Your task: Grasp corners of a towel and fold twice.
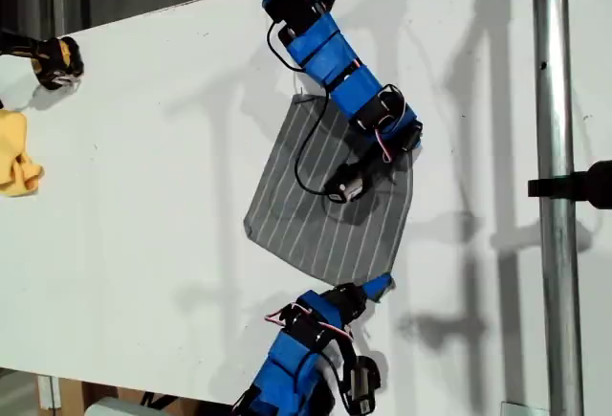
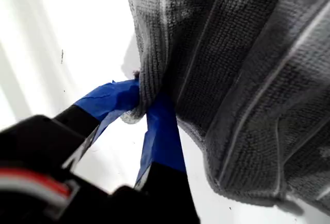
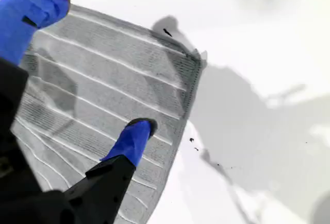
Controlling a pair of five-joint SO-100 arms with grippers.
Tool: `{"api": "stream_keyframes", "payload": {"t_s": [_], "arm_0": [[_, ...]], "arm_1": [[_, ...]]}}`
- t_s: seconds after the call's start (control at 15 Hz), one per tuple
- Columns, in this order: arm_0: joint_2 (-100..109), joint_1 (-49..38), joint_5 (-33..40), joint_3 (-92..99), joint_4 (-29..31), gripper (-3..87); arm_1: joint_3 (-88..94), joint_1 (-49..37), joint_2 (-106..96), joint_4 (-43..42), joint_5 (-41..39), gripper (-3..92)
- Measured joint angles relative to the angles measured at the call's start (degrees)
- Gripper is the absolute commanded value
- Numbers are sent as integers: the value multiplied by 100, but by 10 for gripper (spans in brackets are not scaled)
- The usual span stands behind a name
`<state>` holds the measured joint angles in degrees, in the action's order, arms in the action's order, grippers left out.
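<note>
Towel [image 1: 325,201] flat on table [image 1: 143,196] | first claw [image 2: 144,108] clamped on corner | second claw [image 3: 98,64] apart over towel

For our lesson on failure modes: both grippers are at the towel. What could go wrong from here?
1. My first gripper pinches only a thin bit of the towel at its hem; it may slip out on lifting.
2. My second gripper is open over the towel; lifting now would likely drag it askew.
</note>
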<state>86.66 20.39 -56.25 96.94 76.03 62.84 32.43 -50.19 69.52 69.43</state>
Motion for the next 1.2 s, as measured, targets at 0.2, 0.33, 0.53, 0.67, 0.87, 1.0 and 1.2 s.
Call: {"api": "stream_keyframes", "payload": {"t_s": [0.2,0.33,0.53,0.67,0.87,1.0,1.2], "arm_0": [[-316,9,-44,290,-422,428],[-545,9,-79,334,-536,428],[-932,44,-141,404,-562,424],[-1151,35,-193,501,-589,416],[-1301,70,-264,492,-773,360],[-1327,62,-316,492,-879,300],[-1327,26,-457,492,-958,146]], "arm_1": [[0,0,0,-9,0,-1],[0,0,0,-18,0,-1],[0,0,0,-44,0,-1],[0,0,0,-70,0,-1],[0,9,0,-79,0,-1],[9,9,0,-114,0,-1],[9,9,0,-167,0,-1]]}}
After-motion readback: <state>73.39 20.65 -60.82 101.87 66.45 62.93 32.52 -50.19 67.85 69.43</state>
